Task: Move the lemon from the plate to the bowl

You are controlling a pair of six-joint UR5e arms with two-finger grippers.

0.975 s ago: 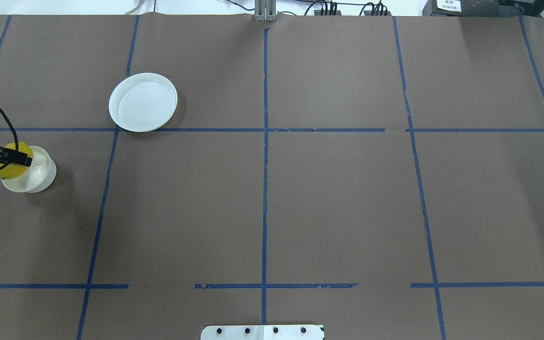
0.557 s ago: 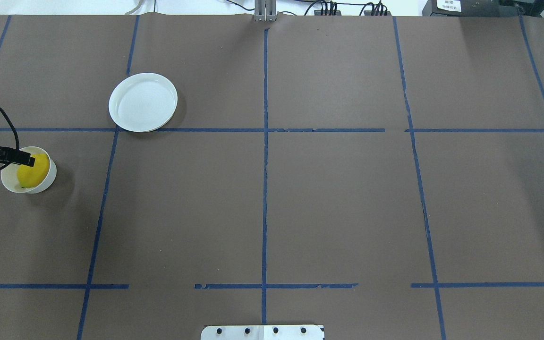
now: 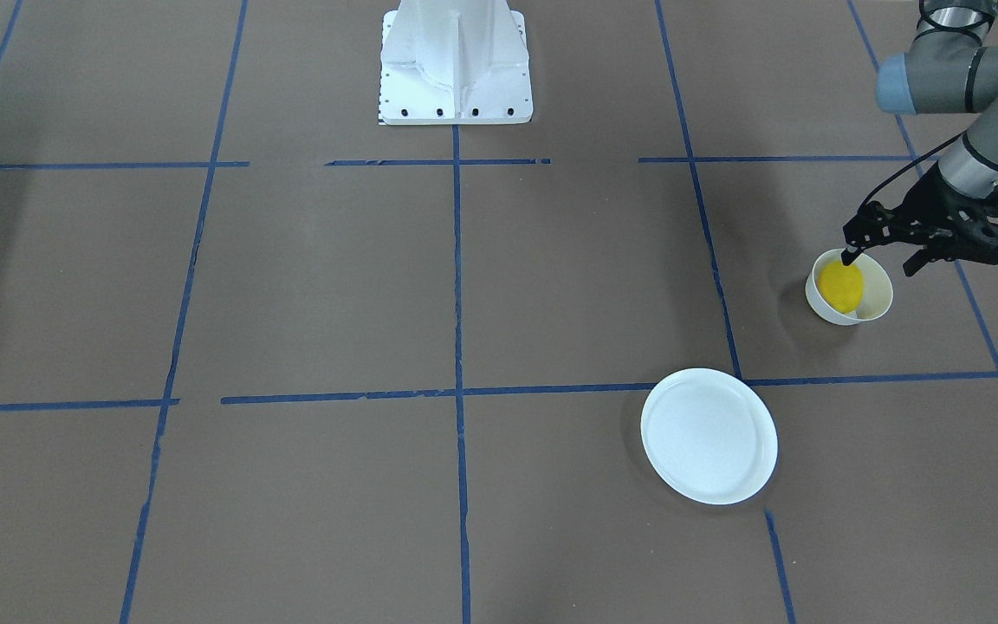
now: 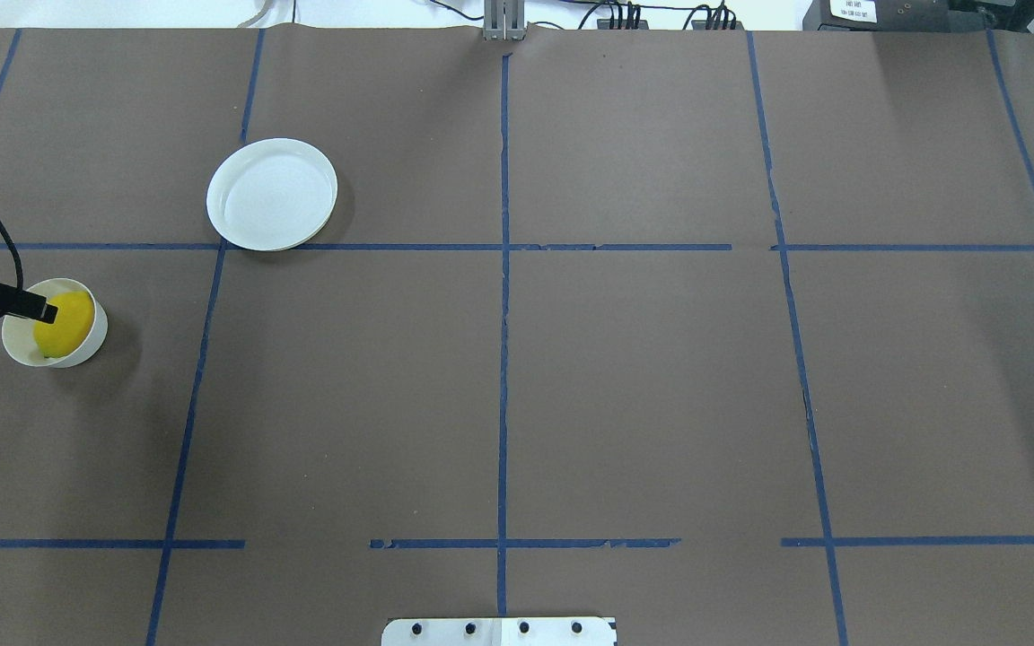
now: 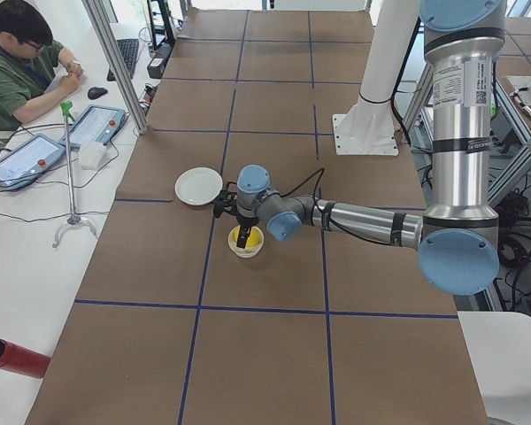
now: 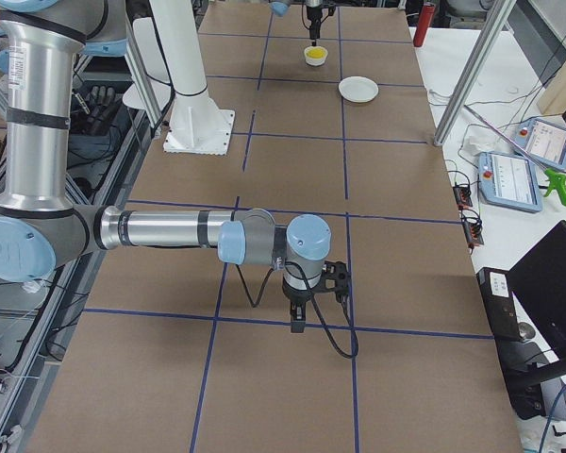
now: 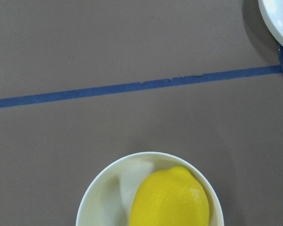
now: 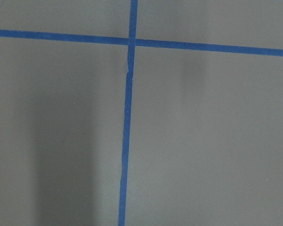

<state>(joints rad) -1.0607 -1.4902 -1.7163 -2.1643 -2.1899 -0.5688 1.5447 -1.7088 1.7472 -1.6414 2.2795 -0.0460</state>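
The yellow lemon (image 3: 839, 286) lies loose inside the small cream bowl (image 3: 878, 293). It also shows in the overhead view (image 4: 65, 323) and in the left wrist view (image 7: 172, 200). My left gripper (image 3: 880, 263) is open and hovers just above the bowl's rim, holding nothing. One of its fingertips (image 4: 41, 312) sits over the lemon's edge. The white plate (image 4: 272, 193) stands bare, apart from the bowl. My right gripper (image 6: 297, 321) points down over the brown table far from these things, and I cannot tell whether it is open or shut.
The robot's white base (image 3: 456, 61) stands at the table's middle edge. Blue tape lines (image 4: 503, 269) cross the brown table cover. A person sits at a side desk (image 5: 22, 53) beyond the table's end.
The lemon left my left gripper's grasp over the bowl's edge and dropped into the bowl. The gripper has since drawn back a little toward the table's left edge.
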